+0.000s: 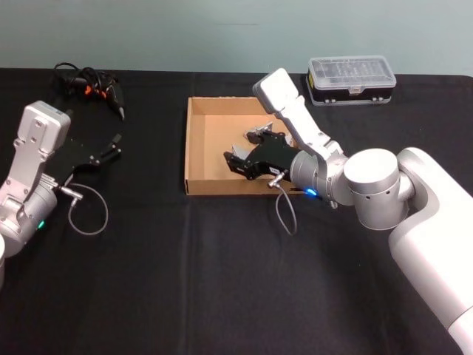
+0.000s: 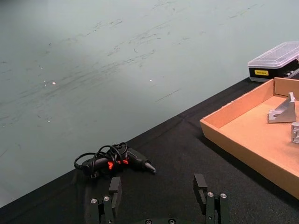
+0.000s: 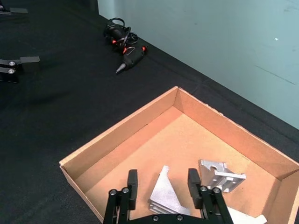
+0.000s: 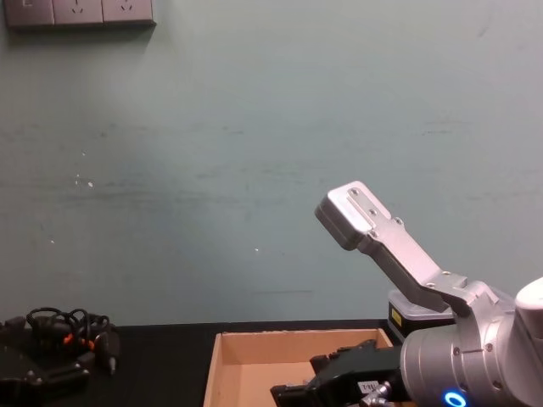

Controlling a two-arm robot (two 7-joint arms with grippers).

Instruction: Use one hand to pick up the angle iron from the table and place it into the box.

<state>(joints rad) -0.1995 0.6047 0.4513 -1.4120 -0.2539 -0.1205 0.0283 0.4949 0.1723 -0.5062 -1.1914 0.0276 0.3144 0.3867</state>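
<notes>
The right gripper [image 3: 161,184] is hovering inside the box [image 1: 198,151], jaws parted around an angle iron [image 3: 164,195] that seems to be resting on the box floor; another iron [image 3: 218,175] is lying just beside. Judging the placing nearly done, it should be lifting straight up without nudging either piece. The left gripper [image 2: 159,193] is idling over the bench [image 1: 148,281], jaws wide and empty.

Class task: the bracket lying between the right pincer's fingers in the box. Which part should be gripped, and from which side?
Grip the bracket across its flat triangular web, coming straight down from above. The right pincer already hangs open over it inside the box, one finger on each side, so closing should clamp the thin faces.
</notes>
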